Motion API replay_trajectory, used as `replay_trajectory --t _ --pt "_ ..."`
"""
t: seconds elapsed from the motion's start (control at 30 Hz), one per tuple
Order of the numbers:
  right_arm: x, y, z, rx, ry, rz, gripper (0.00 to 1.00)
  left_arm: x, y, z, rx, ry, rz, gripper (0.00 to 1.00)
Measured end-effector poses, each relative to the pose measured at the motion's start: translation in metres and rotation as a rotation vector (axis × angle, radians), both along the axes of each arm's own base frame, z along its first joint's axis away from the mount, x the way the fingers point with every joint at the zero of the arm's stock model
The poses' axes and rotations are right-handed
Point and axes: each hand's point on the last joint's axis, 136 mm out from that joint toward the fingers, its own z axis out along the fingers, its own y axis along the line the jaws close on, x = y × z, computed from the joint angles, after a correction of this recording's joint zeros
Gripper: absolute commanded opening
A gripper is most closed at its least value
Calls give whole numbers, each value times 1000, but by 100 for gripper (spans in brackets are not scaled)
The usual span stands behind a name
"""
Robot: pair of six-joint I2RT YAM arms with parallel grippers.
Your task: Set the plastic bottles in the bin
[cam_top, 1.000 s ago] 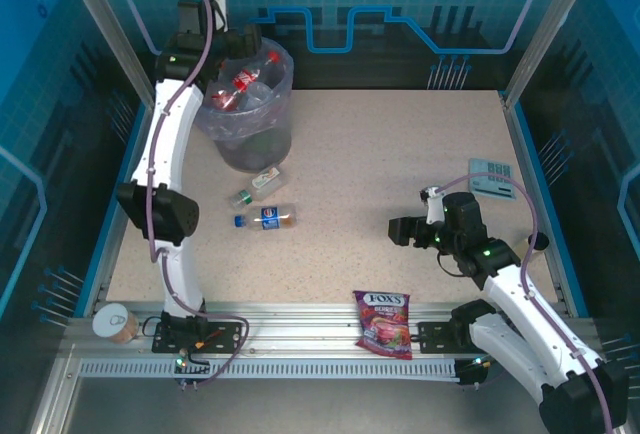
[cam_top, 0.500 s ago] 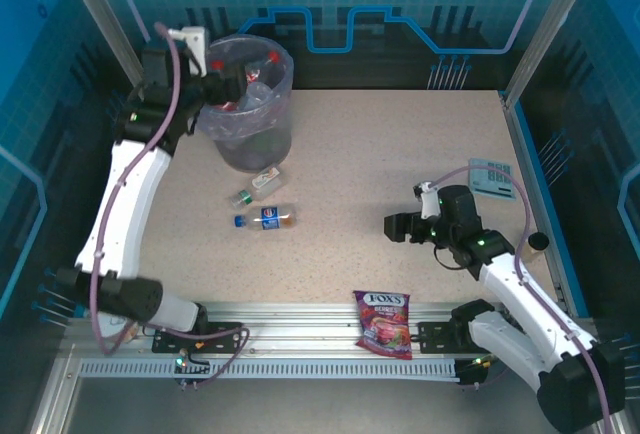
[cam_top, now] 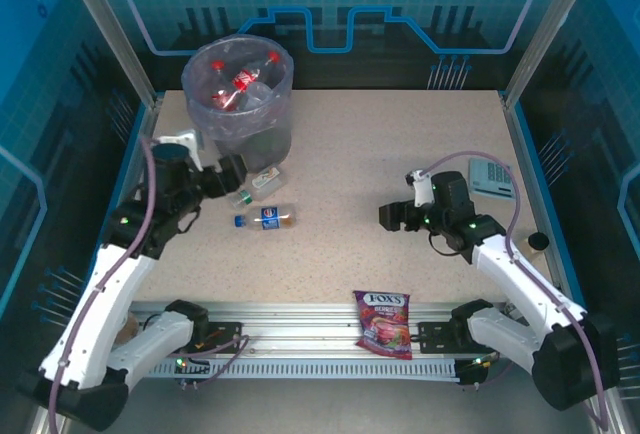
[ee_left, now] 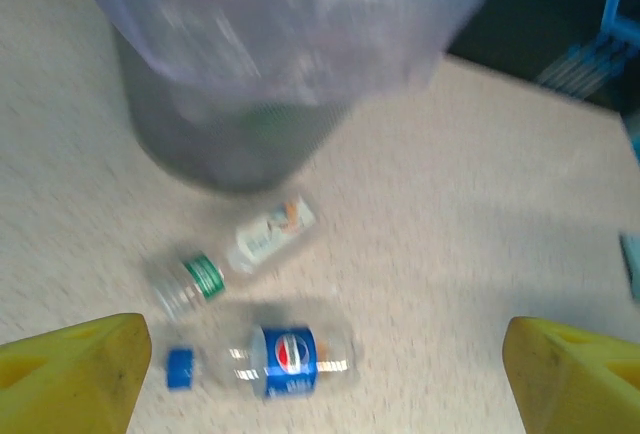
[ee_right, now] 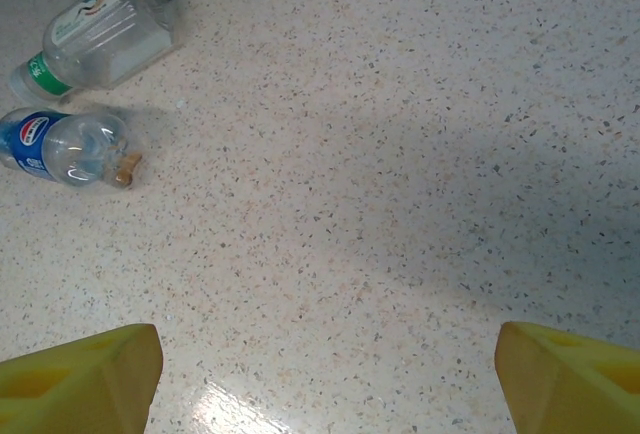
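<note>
Left gripper [cam_top: 230, 176]: jaws apart, empty, beside the bin [cam_top: 268, 140]. It was up at the bin's rim half a second ago.

Two plastic bottles lie on the table [cam_top: 400, 134] just right of it: green-capped bottle [cam_top: 257, 187] and blue-labelled bottle [cam_top: 266, 218], both unmoved. More lie in the bin. Two red caps are countable, the rest unclear.

One candy bag [cam_top: 381, 322] at the near edge.

Right gripper [cam_top: 392, 218]: jaws apart, empty, well right of the bottles.

Left wrist view is blurred but shows the blue cap [ee_left: 180, 368].
</note>
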Motion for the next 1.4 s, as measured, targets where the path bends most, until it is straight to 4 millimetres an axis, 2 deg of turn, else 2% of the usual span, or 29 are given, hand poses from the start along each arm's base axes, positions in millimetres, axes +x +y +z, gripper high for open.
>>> replay_trajectory --t 0.1,0.17,0.27,0.5,0.87,1.03,1.17,1.4 --pt "3 1 1 1 -2 0 87 1 -28 -59 46 168 -72 96" --pt "4 2 4 3 -9 0 88 -1 -39 -99 93 275 -105 96" --pt "4 1 7 4 -19 -1 88 -3 -49 -133 167 349 -174 97" --pt "2 0 19 13 -59 -5 88 9 -66 -161 332 387 -367 99" --pt "2 -3 17 1 -57 -13 88 26 -80 -194 500 425 -598 99" --pt "0 -3 18 1 -58 -12 88 31 -78 -212 526 459 -614 99" --pt "-2 -1 23 14 -68 1 88 38 -72 -219 513 470 -582 99" --pt "-4 0 25 19 -77 12 88 35 -70 -226 475 495 -530 89"
